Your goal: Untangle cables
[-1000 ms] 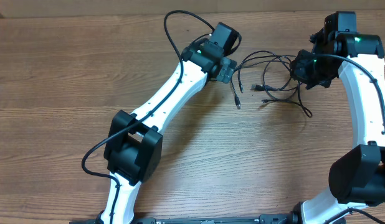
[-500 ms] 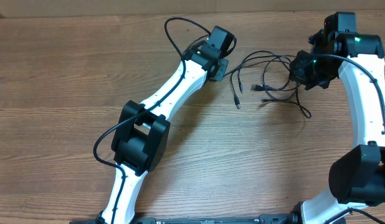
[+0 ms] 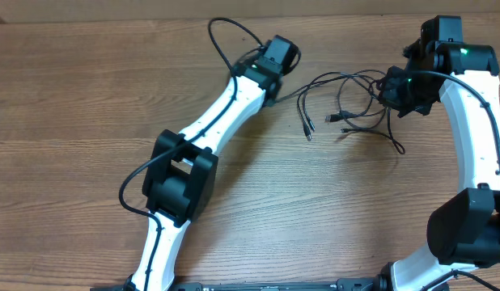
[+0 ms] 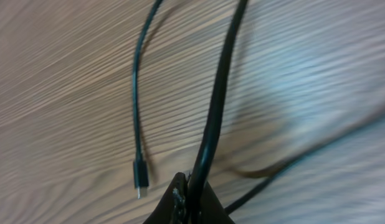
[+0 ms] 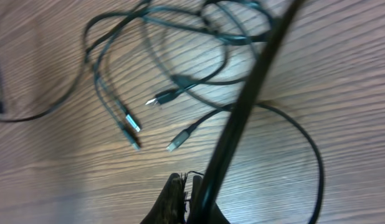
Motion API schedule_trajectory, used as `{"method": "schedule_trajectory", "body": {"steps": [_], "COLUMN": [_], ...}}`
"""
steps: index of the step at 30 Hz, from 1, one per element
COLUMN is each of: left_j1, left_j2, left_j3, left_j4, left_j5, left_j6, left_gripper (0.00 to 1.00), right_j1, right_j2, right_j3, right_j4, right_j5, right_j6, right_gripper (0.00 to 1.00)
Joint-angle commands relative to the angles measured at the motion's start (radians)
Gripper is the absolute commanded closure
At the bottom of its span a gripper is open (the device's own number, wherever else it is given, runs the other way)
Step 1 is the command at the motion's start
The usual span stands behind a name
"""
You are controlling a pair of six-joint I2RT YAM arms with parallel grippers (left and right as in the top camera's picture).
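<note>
Several thin black cables (image 3: 351, 97) lie tangled on the wooden table between my two arms, with loose plug ends (image 3: 308, 129) pointing toward the front. My left gripper (image 3: 274, 95) sits at the tangle's left side, shut on one cable (image 4: 214, 106) that runs away from the jaws. Another cable with a small plug (image 4: 139, 180) lies beside it. My right gripper (image 3: 387, 90) is at the tangle's right side, shut on a cable (image 5: 242, 106). Beyond it the tangle (image 5: 180, 62) spreads out with several plugs (image 5: 174, 144).
The wooden table (image 3: 88, 113) stretches out to the left and front of the tangle. The left arm (image 3: 218, 121) crosses the middle diagonally. The right arm (image 3: 476, 129) curves along the right edge. A thicker arm wire (image 3: 226, 32) loops above the left wrist.
My left gripper has come down and shut on a cable. The right gripper has stayed put.
</note>
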Motion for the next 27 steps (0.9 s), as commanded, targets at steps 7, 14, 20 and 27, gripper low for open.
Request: {"method": "schedule_trajectory", "body": {"steps": [7, 14, 20, 27], "left_j1": [0.202, 0.324, 0.370, 0.373], "left_j2": [-0.078, -0.201, -0.270, -0.280], "left_j3": [0.013, 0.013, 0.013, 0.013], "left_j4": [-0.132, -0.137, -0.142, -0.144], "left_j5": [-0.164, -0.159, -0.153, -0.160], "left_j6": [-0.227, -0.235, -0.235, -0.234], "left_gripper": [0.96, 0.96, 0.96, 0.96], "right_j1": [-0.012, -0.075, -0.224, -0.350], "right_j2": [-0.037, -0.037, -0.037, -0.037], "right_j3": [0.018, 0.018, 0.018, 0.018], "right_j4": [0.013, 0.029, 0.026, 0.030], "right_j5": [0.233, 0.377, 0.367, 0.335], "right_j6": [0.031, 0.084, 0.106, 0.106], "right_gripper": [0.96, 0.96, 0.96, 0.96]}}
